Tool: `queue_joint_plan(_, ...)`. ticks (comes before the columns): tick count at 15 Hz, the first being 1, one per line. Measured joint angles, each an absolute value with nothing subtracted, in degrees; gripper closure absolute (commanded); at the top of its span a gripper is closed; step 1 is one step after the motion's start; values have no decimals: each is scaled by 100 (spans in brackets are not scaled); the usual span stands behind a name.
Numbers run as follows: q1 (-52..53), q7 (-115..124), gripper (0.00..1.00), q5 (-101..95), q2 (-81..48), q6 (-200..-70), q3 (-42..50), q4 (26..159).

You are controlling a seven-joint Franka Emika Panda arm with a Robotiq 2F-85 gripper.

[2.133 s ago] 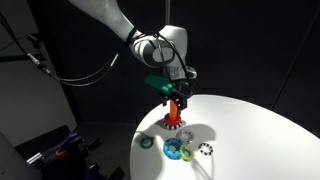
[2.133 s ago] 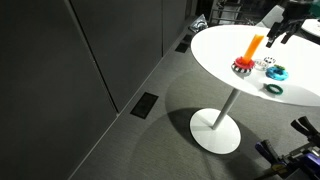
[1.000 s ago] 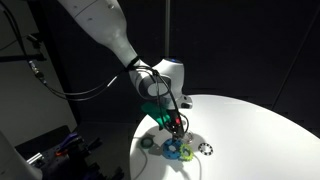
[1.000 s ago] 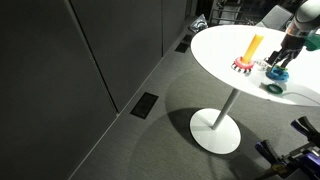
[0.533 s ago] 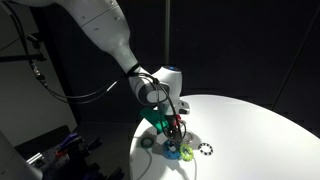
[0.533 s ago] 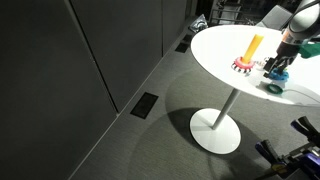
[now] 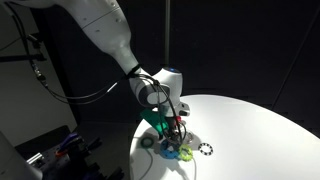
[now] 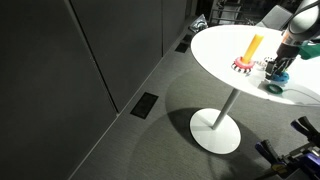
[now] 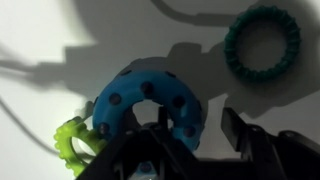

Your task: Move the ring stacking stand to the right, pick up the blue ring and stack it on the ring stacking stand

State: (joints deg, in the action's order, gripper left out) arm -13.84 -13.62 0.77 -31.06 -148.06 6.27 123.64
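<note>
Now the end effector (image 9: 197,128) stands wide — astride the blue ring (image 9: 128,95) near the table (image 7: 250,125) edge.

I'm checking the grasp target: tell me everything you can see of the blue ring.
The blue ring is a chunky light blue plastic-looking ring with dark round dimples around its rim. It lies flat on the white table, the lime-green ring against its edge, the open gripper apparently straddling its rim.
</note>
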Motion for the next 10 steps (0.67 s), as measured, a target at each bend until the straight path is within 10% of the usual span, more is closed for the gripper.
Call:
queue_joint_plan(3, -1397, -1362, 90, 77, -3115, -14806, 627, 12361)
queue_joint_plan(10, -1396, -1359, 90, 76, -2979, -14781, 628, 12335)
